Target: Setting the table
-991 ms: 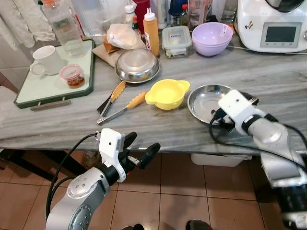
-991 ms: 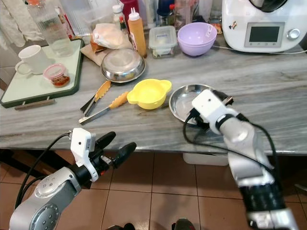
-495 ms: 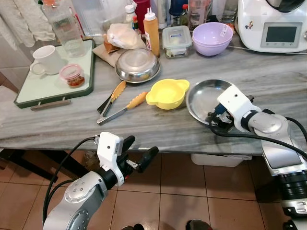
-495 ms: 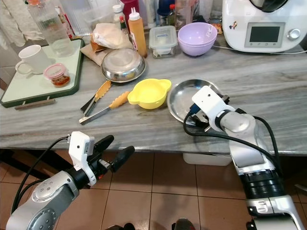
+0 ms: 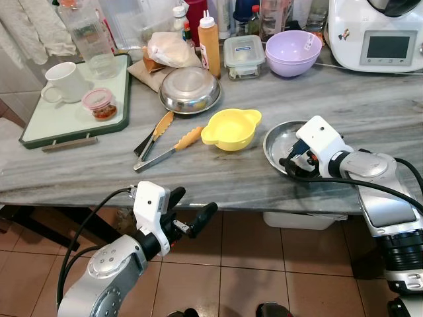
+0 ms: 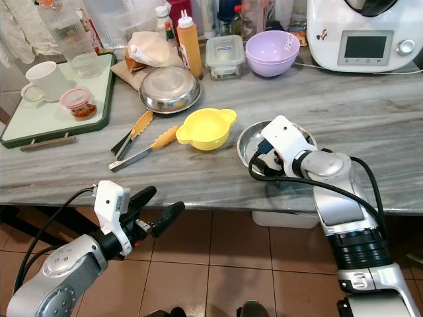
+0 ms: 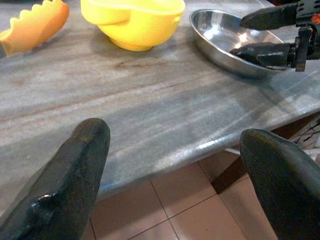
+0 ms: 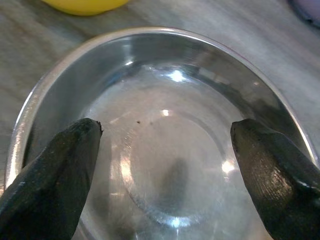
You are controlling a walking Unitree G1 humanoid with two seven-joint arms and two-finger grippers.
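Observation:
A shallow steel bowl (image 5: 273, 140) sits near the front edge of the grey marble counter (image 5: 99, 165). My right gripper (image 5: 293, 158) reaches down into it, open, with its fingers spread across the bowl's inside (image 8: 170, 150) and holding nothing. In the left wrist view one finger (image 7: 265, 17) is above the rim and the other lies inside the bowl. Just left of it are a yellow handled bowl (image 5: 230, 129) and orange-tipped tongs (image 5: 162, 142). My left gripper (image 5: 193, 201) hangs open just in front of the counter's front edge.
Further back stand a second steel bowl (image 5: 190, 89), a purple bowl (image 5: 292, 53), a lidded container (image 5: 243, 56), a sauce bottle (image 5: 209, 45) and a white appliance (image 5: 380, 33). A green tray (image 5: 39, 125) with a white mug (image 5: 64, 82) is at the left. Tiled floor lies below.
My right gripper has slid left from the bowl's right rim into the bowl. The bowl tipped up half a second ago and now lies flatter. The left arm barely moved.

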